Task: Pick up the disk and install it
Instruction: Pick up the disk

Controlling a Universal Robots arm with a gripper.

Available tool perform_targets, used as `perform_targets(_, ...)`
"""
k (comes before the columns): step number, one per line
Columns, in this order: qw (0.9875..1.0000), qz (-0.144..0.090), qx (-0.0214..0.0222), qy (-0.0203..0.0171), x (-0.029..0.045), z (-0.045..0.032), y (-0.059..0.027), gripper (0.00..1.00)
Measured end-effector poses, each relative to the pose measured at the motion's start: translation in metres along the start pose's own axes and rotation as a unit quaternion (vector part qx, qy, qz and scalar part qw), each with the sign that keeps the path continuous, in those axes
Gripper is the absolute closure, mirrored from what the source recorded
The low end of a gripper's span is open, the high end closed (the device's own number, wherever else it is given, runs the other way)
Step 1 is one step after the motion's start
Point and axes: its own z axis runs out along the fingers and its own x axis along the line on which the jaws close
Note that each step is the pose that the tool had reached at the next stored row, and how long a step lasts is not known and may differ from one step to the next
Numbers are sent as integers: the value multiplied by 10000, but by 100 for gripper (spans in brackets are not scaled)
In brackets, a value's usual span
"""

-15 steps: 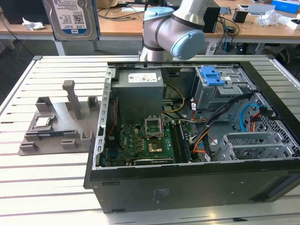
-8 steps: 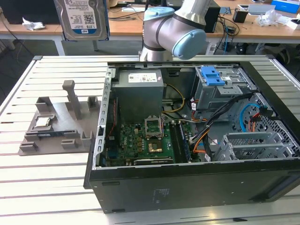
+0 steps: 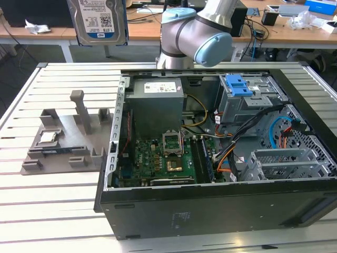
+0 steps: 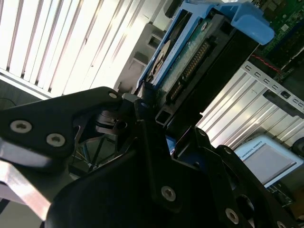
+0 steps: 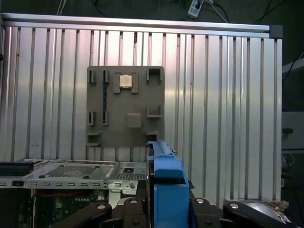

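At the exterior view's left, a grey fixture tray (image 3: 58,142) sits on the slatted table (image 3: 31,211). The disk (image 3: 97,21) hangs high in the air, with the gripper (image 4: 151,108) jaws clamped on its blue-framed edge. An open computer case (image 3: 210,174) lies to the right.

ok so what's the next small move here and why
Probably carry the disk sideways toward the drive cage in the open case: the gripper holds it high, well to the exterior view's left of that cage.
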Motion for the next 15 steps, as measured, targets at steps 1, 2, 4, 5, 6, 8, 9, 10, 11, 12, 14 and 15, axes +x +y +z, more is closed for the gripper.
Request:
perform_targets(1,10000,-1,1,0,0,0,-12,63)
perform_targets(2,10000,-1,0,0,1,-1,-30,63)
perform_targets(4,10000,-1,0,0,3,-4,-89,63)
perform_targets(5,10000,-1,0,0,4,-5,-110,63)
perform_targets(6,10000,0,0,0,5,-7,-153,63)
perform_targets(8,10000,0,0,0,6,-10,-200,63)
perform_targets(9,10000,0,0,0,7,-11,-231,63)
perform_targets(10,10000,0,0,0,8,-12,-251,63)
perform_targets(11,10000,-1,0,0,8,-13,-271,63)
perform_targets(12,10000,0,0,0,9,-15,-294,63)
perform_targets(14,10000,0,0,0,12,-19,-399,63)
perform_targets(15,10000,0,0,0,13,-21,-435,63)
